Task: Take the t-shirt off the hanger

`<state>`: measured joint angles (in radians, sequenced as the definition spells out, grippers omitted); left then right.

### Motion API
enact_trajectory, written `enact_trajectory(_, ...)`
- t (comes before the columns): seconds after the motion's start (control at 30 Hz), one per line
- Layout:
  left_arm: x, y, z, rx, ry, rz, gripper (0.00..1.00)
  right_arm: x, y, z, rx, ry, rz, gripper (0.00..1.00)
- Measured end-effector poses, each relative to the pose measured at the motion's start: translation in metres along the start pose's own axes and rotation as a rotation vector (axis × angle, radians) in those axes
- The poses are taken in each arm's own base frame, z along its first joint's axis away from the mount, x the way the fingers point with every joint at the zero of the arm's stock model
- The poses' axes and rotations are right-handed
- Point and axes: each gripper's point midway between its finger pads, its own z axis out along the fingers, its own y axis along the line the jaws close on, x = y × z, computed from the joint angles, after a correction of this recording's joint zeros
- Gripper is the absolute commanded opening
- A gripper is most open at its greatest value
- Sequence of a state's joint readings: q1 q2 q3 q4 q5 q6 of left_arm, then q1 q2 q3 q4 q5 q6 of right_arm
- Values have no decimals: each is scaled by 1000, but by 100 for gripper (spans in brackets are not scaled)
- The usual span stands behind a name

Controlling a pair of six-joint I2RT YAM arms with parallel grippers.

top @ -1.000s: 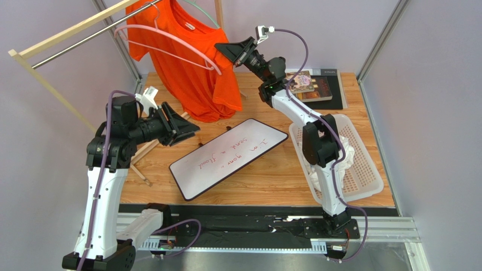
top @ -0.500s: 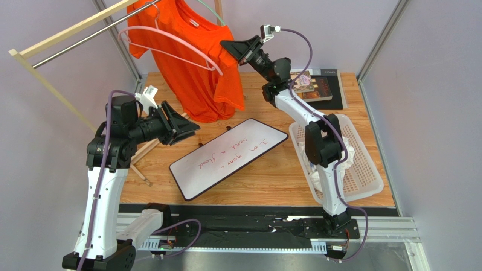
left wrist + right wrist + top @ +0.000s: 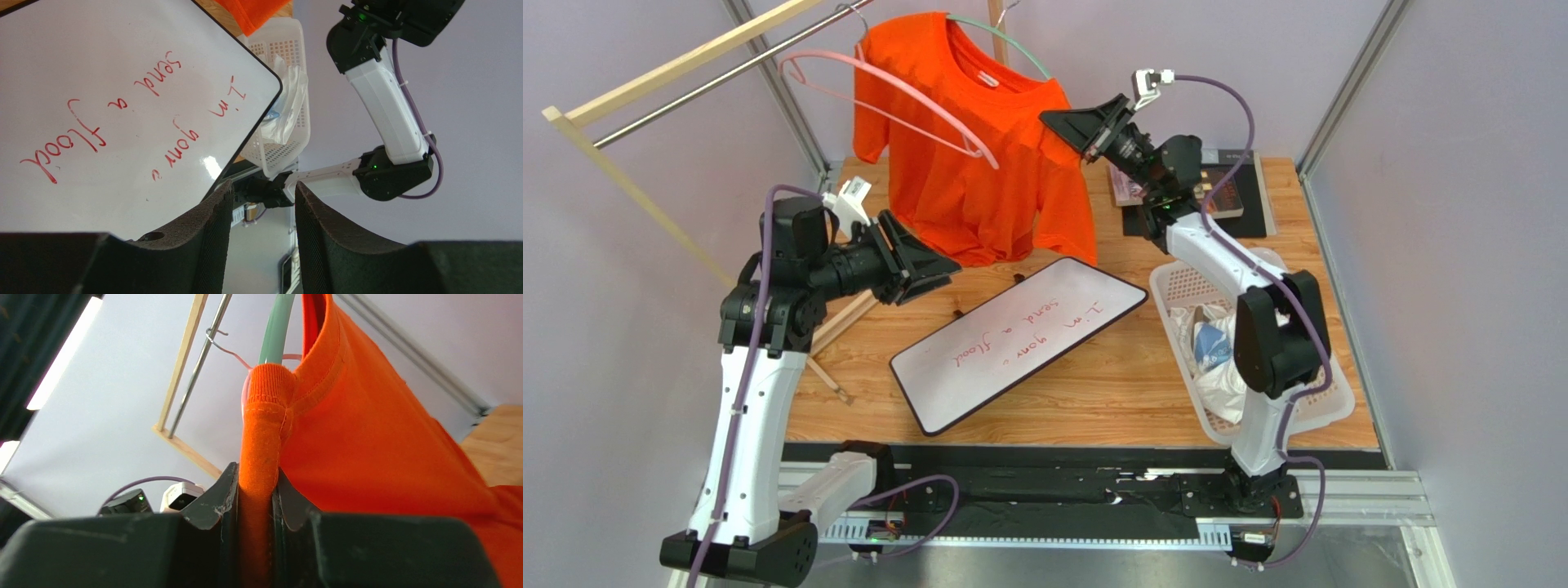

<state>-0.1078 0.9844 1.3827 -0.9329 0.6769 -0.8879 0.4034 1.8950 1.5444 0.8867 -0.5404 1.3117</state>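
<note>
The left gripper [image 3: 934, 272] hovers high by the whiteboard [image 3: 1014, 343], jaws apart, holding nothing. Farther back, the right gripper [image 3: 255, 478] pinches the orange t-shirt [image 3: 995, 172] tight at its shoulder. The t-shirt hangs on the green hanger [image 3: 1014, 47], up by the rack [image 3: 646, 76]. It is not off yet, so most of the job is left.

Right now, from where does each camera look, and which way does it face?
Top external: above and behind the robot, looking down on the table; both arms show.
Left wrist: on the left arm, facing over the whiteboard toward the basket and right arm; open left gripper below.
Right wrist: looking up the t-shirt to the green hanger; right gripper shut on its fabric.
Shared: top and left wrist both show whiteboard and basket.
</note>
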Motion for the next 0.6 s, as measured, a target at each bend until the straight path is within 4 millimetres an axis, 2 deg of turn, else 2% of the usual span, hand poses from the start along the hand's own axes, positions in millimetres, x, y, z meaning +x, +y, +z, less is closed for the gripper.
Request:
enact_trajectory(0.1, -4, -2, 7, 15, 13, -3, 47, -5, 9, -14, 55, 28, -86, 0)
enact_trajectory(0.2, -3, -7, 19, 34, 50, 10, 47, -6, 19, -37, 150, 69, -208, 0)
enact_trajectory(0.33, 10, -30, 43, 73, 153, 65, 47, -6, 23, -56, 239, 115, -339, 0)
enact_trajectory(0.47, 11, -54, 62, 107, 182, 134, 47, 2, 15, -81, 345, 182, -462, 0)
enact_trajectory(0.6, 3, -89, 71, 167, 160, 224, 47, 11, -8, -99, 432, 263, -541, 0)
